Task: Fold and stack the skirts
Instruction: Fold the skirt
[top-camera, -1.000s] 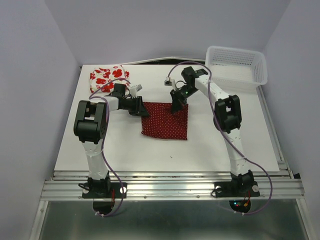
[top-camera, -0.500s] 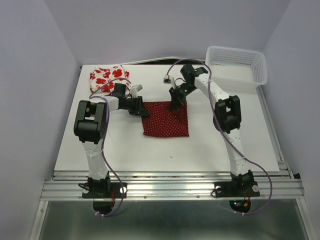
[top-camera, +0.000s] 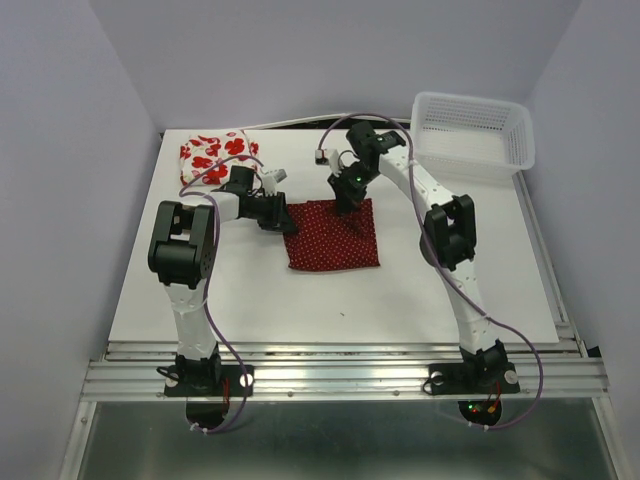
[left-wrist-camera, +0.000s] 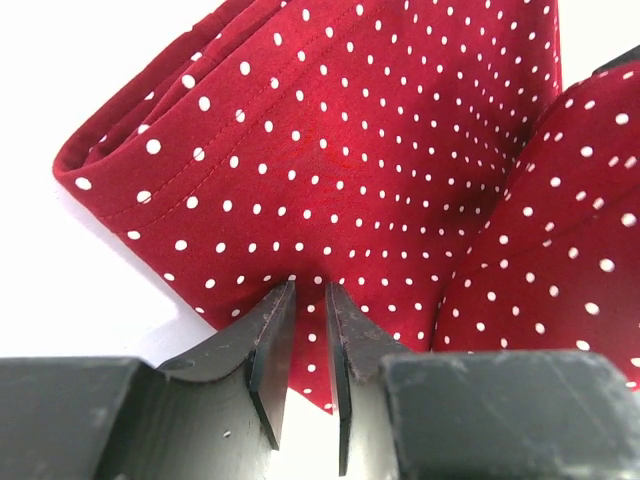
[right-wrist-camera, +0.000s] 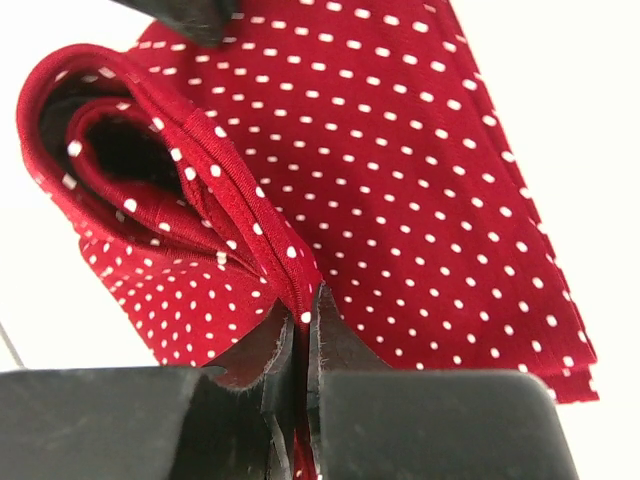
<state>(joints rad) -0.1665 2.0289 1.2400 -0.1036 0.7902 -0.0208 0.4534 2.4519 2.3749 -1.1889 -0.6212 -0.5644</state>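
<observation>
The dark red skirt with tiny white dots (top-camera: 335, 240) lies folded at the middle of the table. My right gripper (top-camera: 344, 203) is at its far edge, shut on a doubled hem of that skirt (right-wrist-camera: 290, 270) and lifting it into a loose roll (right-wrist-camera: 120, 150). My left gripper (top-camera: 280, 218) sits low at the skirt's far left corner. Its jaws stand a narrow gap apart (left-wrist-camera: 310, 288) over the cloth's edge (left-wrist-camera: 380, 150), with no cloth between the pads. The white skirt with red flowers (top-camera: 215, 155) lies folded at the far left corner.
A white lattice basket (top-camera: 470, 135) stands at the back right of the table. A purple cable loops over each arm. White table surface (top-camera: 250, 300) stretches in front of the skirt toward the arm bases.
My right gripper has carried the pinched hem toward the back, squaring up the dark red skirt. The left gripper has stayed put while its jaws narrowed.
</observation>
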